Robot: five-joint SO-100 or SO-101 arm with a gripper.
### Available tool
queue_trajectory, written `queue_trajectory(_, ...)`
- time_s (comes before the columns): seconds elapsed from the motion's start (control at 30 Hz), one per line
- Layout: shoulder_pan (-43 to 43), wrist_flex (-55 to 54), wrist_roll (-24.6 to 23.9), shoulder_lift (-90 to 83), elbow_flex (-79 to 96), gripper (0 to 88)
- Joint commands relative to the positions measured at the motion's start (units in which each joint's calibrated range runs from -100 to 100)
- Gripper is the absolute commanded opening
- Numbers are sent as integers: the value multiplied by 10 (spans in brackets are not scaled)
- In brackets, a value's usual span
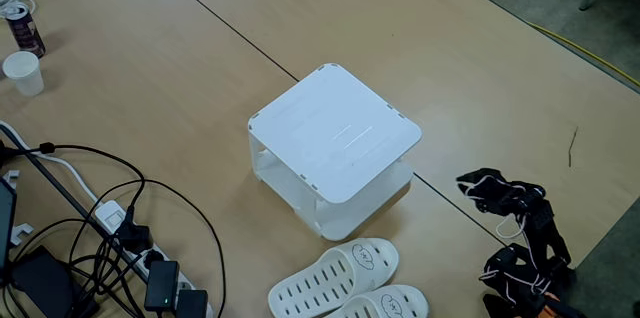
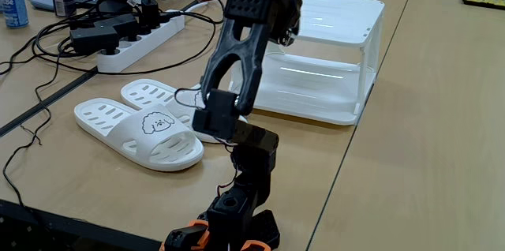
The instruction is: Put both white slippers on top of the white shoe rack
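In a fixed view, the white shoe rack stands in the middle of the counter with nothing on top — the two white slippers lie side by side just in front of it

In a fixed view, the slippers lie left of the black arm — the end effector is up by the rack, and I cannot tell if it is open

In a fixed view, the white shoe rack is sitting mid-table, with the white slippers lying side by side at its six o'clock, the power strip at eight and the paper cup at ten.
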Motion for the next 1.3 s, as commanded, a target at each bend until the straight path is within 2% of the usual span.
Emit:
queue_trajectory(0.0, -67, 2, 4, 20, 30, 7)
queue_trajectory(0.53, -406, -1, 4, 19, 128, 7)
queue_trajectory(0.8, -522, -5, 4, 18, 229, 7)
queue_trajectory(0.97, -550, -11, 4, 18, 258, 7)
queue_trajectory(1.27, -550, -212, 4, 21, 311, 7)
